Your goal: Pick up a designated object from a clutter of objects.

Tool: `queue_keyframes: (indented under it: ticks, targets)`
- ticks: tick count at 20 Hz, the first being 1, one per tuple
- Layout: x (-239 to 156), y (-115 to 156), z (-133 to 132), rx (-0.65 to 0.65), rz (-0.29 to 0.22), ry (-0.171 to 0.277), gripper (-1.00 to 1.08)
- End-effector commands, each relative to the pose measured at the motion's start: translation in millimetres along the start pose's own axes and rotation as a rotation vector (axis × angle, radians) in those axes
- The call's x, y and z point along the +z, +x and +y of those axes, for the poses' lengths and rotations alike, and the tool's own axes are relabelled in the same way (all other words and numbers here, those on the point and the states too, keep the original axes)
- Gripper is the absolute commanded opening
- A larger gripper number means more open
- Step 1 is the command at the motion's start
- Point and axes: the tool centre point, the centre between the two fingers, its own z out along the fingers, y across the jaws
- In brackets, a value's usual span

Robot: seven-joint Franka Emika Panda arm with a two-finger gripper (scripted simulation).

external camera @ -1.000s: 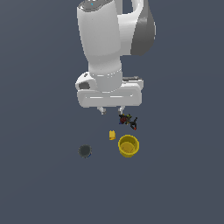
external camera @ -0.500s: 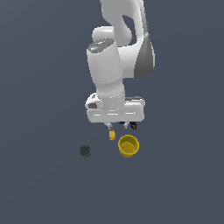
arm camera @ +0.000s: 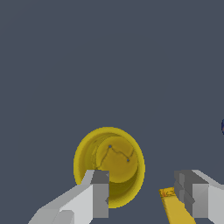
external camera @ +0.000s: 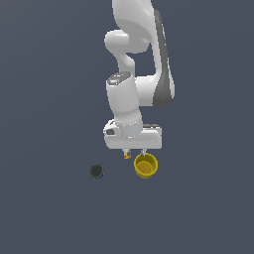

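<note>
The yellow tapered cup [external camera: 146, 166] stands upright on the grey floor, open side up; in the wrist view [arm camera: 109, 162] I look down into it. My gripper [external camera: 135, 153] hangs just above the clutter, open and empty. In the wrist view the gripper [arm camera: 144, 183] has one finger [arm camera: 99, 192] over the cup's rim and the other [arm camera: 192, 194] beside the tiny yellow block [arm camera: 174, 206]. The block [external camera: 127, 156] shows just under the hand in the exterior view. The dark grey disc [external camera: 96, 171] lies apart, toward the exterior view's left. The black-red-yellow item is hidden behind the hand.
A dark rounded shape [arm camera: 222, 127] shows at the edge of the wrist view; I cannot tell what it is. The floor [external camera: 198, 208] is plain grey all around the clutter.
The hand has come down and shifted toward the cup, now covering the black-red-yellow item that showed a second ago. The objects have not moved.
</note>
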Motion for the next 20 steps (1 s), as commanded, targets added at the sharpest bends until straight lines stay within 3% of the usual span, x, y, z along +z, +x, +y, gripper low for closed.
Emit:
queue_keyframes:
  ticks: [1,10,20]
  targets:
    - [13,-5,3,0.020,0.019,0.000,0.28]
    - [42,-19,13,0.067,0.059,-0.010,0.28]
    - [49,-23,16,0.078,0.066,-0.014,0.28]
